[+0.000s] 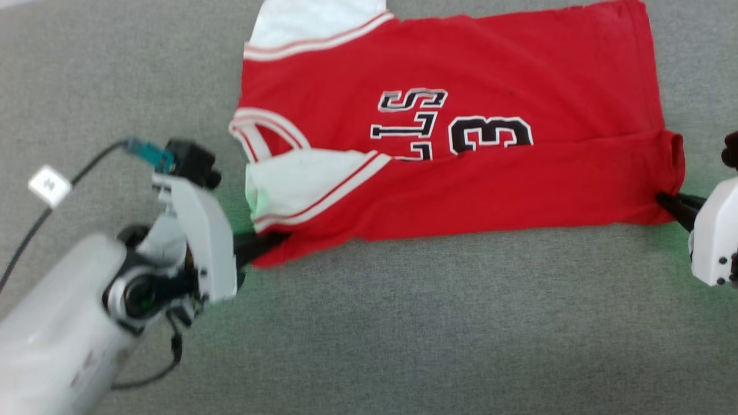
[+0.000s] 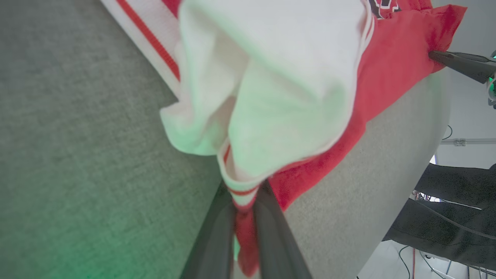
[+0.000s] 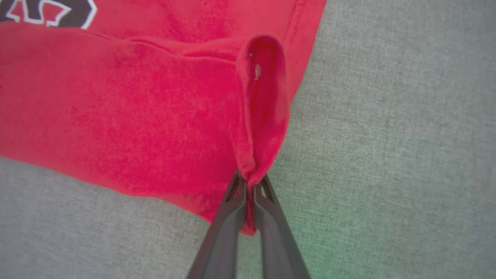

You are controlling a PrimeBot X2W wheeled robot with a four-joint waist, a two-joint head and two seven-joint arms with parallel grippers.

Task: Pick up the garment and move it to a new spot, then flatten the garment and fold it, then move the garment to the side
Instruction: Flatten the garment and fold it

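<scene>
The garment, a red jersey with white sleeves, striped trim and black lettering, lies spread on the grey surface, its near long edge folded up over the front. My left gripper is shut on the garment's near left corner, by the white sleeve; the left wrist view shows striped trim and red cloth pinched between the fingers. My right gripper is shut on the near right hem corner. In the right wrist view the red fabric bunches into a fold between the closed fingers.
A grey fabric surface stretches all around the garment. A dark cable with a white tag trails by my left arm. Beyond the surface's edge, the left wrist view shows dark cloth and cables.
</scene>
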